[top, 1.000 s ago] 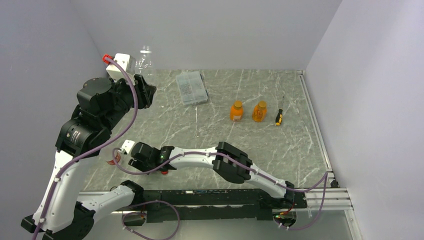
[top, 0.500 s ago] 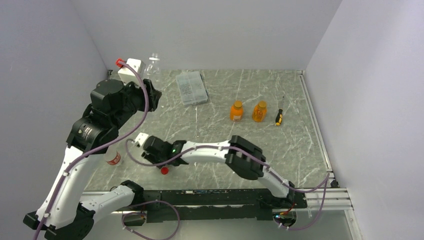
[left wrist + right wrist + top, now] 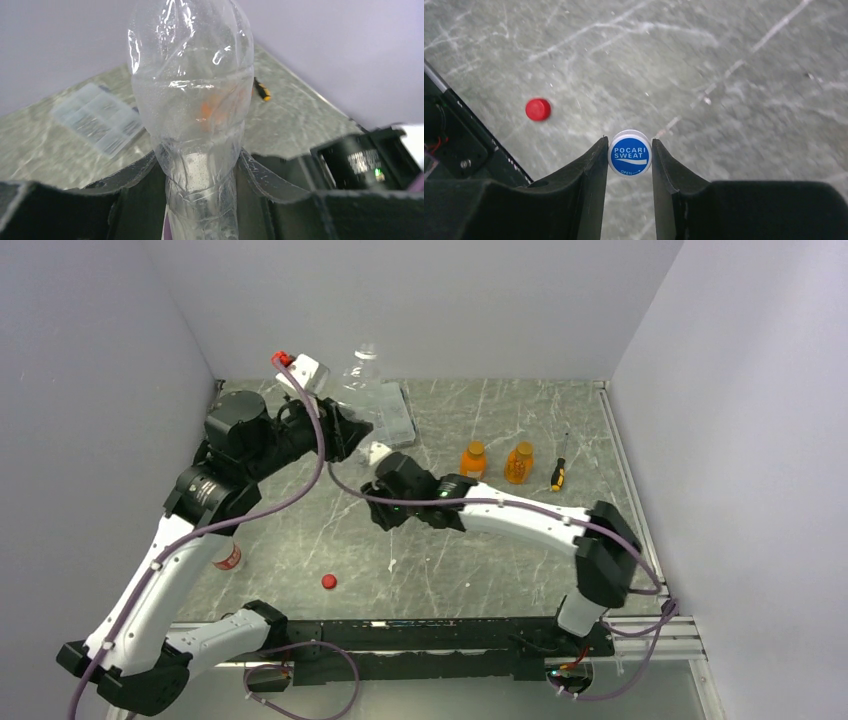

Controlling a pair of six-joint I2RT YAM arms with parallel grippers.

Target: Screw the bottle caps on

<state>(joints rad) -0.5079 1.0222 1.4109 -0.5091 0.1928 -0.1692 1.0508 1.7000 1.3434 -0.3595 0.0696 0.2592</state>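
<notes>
My left gripper [image 3: 347, 425] is shut on a clear colourless bottle [image 3: 360, 370] and holds it raised above the table's back left. In the left wrist view the bottle [image 3: 192, 90] is squeezed between the jaws of that gripper [image 3: 200, 190]. My right gripper [image 3: 629, 150] is shut on a blue-and-white cap [image 3: 629, 153] above the table. In the top view this gripper [image 3: 385, 510] sits just below the left one, and the cap is hidden there. A red cap [image 3: 328, 581] lies loose near the front edge and also shows in the right wrist view [image 3: 538, 109].
Two orange bottles [image 3: 473, 462] [image 3: 519, 463] with orange caps stand right of centre. A screwdriver [image 3: 558, 476] lies beside them. A flat clear compartment box [image 3: 397, 422] lies at the back. A small bottle with a red label [image 3: 229, 558] stands at the left, behind my left arm.
My left arm swung right, carrying the clear bottle. My right gripper moved from the front left to mid-table, away from the red cap. The red-labelled bottle stayed in view.
</notes>
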